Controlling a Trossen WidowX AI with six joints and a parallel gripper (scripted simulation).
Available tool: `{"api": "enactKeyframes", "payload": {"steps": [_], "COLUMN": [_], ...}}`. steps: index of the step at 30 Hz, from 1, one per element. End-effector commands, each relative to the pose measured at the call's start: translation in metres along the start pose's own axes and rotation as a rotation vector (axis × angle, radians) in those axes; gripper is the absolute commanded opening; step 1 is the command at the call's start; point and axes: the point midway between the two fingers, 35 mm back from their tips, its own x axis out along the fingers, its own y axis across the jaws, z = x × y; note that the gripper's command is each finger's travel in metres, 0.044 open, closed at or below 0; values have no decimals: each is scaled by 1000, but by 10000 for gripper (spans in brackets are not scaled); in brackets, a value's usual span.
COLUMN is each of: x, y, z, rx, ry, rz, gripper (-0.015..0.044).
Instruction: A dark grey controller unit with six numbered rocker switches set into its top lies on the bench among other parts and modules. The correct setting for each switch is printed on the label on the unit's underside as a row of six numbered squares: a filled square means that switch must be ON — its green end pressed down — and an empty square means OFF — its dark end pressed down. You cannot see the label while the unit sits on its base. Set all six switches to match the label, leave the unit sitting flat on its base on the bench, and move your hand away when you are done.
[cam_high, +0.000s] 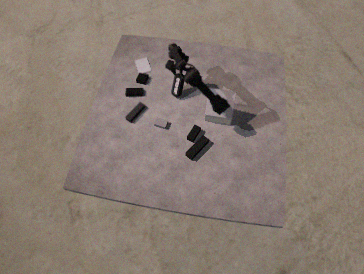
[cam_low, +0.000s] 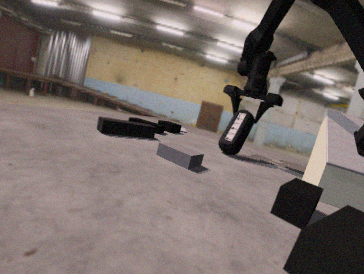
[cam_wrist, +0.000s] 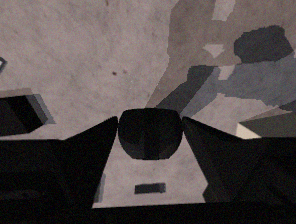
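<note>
The dark controller unit (cam_high: 174, 92) (cam_low: 230, 145) (cam_wrist: 150, 137) is held steeply on end and tilted, its lower end at or just above the bench. A white strip (cam_high: 177, 84) (cam_low: 236, 126) with a row of small dark marks runs along the face turned to the exterior view; the marks are too small to read. The gripper (cam_high: 178, 75) (cam_low: 245, 116) (cam_wrist: 150, 121) points down and is shut on the unit's upper end, one finger on each side. In the wrist view only the unit's dark rounded end shows, and its other faces are hidden.
Black blocks (cam_high: 136, 112) (cam_low: 125, 128) (cam_wrist: 17, 115) lie on the bench, two more (cam_high: 194, 133) (cam_high: 199, 148) near the exterior camera. A small grey block (cam_high: 161, 124) (cam_low: 179, 155) lies between. A white plate (cam_high: 143, 65) lies far left. A large pale box (cam_high: 216, 119) (cam_low: 345, 182) stands right.
</note>
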Motion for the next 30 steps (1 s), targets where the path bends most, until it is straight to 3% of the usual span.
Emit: {"api": "enactKeyframes", "payload": {"steps": [1, 30], "x": [9, 24], "y": [-2, -3], "z": [3, 20], "rx": [-1, -1], "ry": [9, 8], "rz": [-18, -18], "gripper": [338, 338]}}
